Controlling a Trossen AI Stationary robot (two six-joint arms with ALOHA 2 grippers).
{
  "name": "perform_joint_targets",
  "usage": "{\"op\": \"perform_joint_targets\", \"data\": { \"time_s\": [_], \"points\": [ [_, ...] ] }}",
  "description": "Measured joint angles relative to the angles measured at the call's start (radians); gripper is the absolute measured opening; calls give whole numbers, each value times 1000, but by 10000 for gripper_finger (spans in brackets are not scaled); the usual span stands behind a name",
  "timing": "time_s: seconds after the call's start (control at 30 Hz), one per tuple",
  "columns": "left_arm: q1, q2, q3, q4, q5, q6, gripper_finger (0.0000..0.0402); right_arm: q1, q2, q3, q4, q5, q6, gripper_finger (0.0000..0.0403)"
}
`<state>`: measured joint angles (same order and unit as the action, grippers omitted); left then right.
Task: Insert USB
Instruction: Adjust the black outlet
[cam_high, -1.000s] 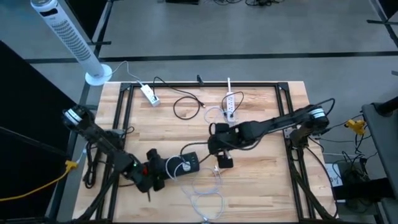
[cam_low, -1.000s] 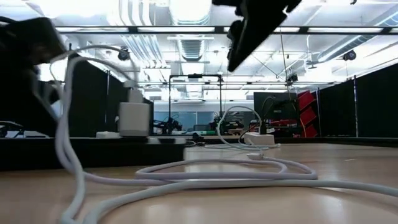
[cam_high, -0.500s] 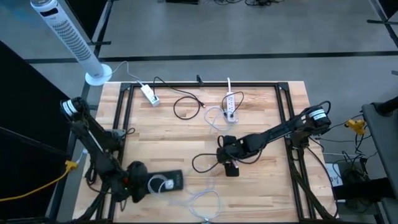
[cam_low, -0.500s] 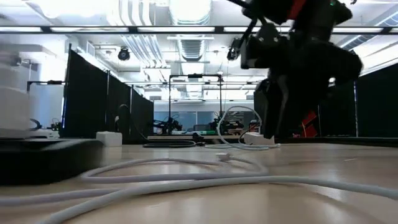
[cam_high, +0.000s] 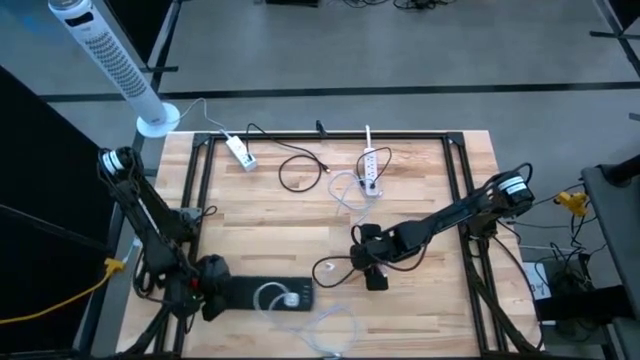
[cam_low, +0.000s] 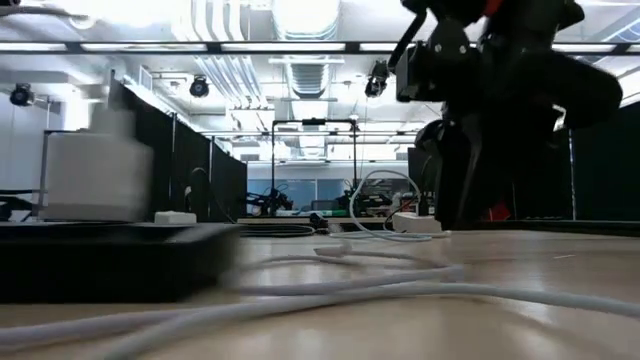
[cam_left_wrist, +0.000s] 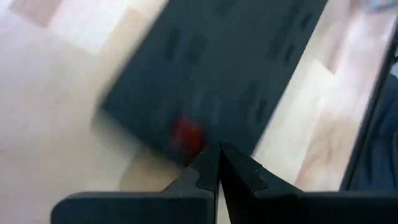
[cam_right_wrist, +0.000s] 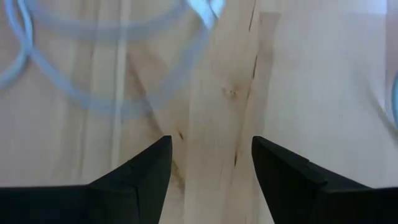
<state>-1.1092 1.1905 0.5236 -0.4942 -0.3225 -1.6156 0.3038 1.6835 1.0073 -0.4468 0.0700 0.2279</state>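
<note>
A black power strip (cam_high: 265, 293) lies flat on the wood near the table's near left, with a white charger (cam_high: 290, 297) plugged into its top. My left gripper (cam_high: 212, 292) is at the strip's left end, shut; the left wrist view shows the strip (cam_left_wrist: 230, 68) and its red switch (cam_left_wrist: 186, 134) just past the fingertips. A white USB cable (cam_high: 330, 318) lies in loose loops to the right of the strip. My right gripper (cam_high: 375, 278) is open and low over bare wood, with the cable (cam_right_wrist: 93, 81) just beyond its fingers. My left gripper meets the power strip at its left end, by the edge next to the red switch (cam_left_wrist: 198, 149). Its fingers point down at the strip from above. They are pressed together, and what they pinch there cannot be made out. The strip lies flat on the table.
A black cable loop (cam_high: 330, 268) lies beside my right gripper. At the far side are a white power strip (cam_high: 370, 165), a white adapter (cam_high: 240, 152) and a thin black cord (cam_high: 298, 172). A black frame (cam_high: 200, 190) edges the table. A tower fan (cam_high: 110, 60) stands beyond the far left corner.
My left gripper has gone toward the table's near left corner, taking the black power strip along; the strip now lies flat farther left. The white cable has been dragged after it. My right gripper has moved toward the near edge and down close to the wood.
</note>
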Motion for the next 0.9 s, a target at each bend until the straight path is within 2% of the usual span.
{"op": "perform_joint_targets", "data": {
  "time_s": [0.1,0.37,0.53,0.67,0.9],
  "points": [
    [4,-20,1,-72,38,-31,0,-1,-49,0,0,2,-2,204],
    [10,-71,3,-203,13,-54,0,-14,-189,0,-3,100,-41,199],
    [12,-80,3,-290,247,-197,0,-21,-222,0,16,116,-46,201],
    [10,-63,3,-404,344,-231,0,-23,-221,0,18,116,-45,199],
    [13,-58,44,-323,268,-222,0,-21,-210,0,17,115,-4,200]
  ]
}}
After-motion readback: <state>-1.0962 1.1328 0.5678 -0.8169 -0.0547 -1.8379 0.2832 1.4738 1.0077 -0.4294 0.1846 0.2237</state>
